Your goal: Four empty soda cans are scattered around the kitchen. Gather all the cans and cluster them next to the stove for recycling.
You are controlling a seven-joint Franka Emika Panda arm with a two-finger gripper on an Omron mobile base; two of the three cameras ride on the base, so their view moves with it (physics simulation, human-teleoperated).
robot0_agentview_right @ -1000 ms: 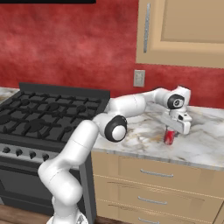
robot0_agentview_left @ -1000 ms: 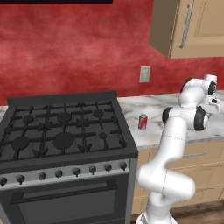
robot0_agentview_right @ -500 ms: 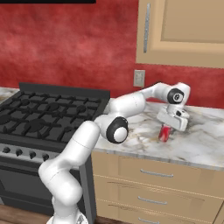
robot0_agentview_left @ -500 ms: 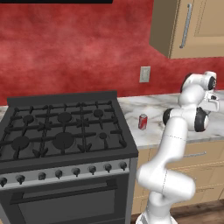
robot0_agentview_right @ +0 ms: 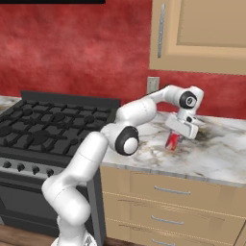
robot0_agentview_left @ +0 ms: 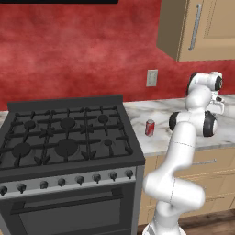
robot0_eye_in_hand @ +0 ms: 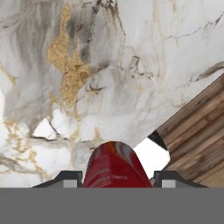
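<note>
left base view: behind the arm's left, facing forward and down across the stove toward the counter.
right base view: behind its right, nearer the same counter's front edge.
hand view: close above the marble, facing down.
shared: stove and counter.

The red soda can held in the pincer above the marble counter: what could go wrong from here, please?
1. The red soda can hangs tilted in the pincer above the marble counter; it may slip out and roll toward the edge.
2. The other red can stands upright beside the black gas stove; placing the held can too close may knock it over.
3. The hand view shows the counter edge nearby, so a dropped can could fall to the wooden floor.
</note>
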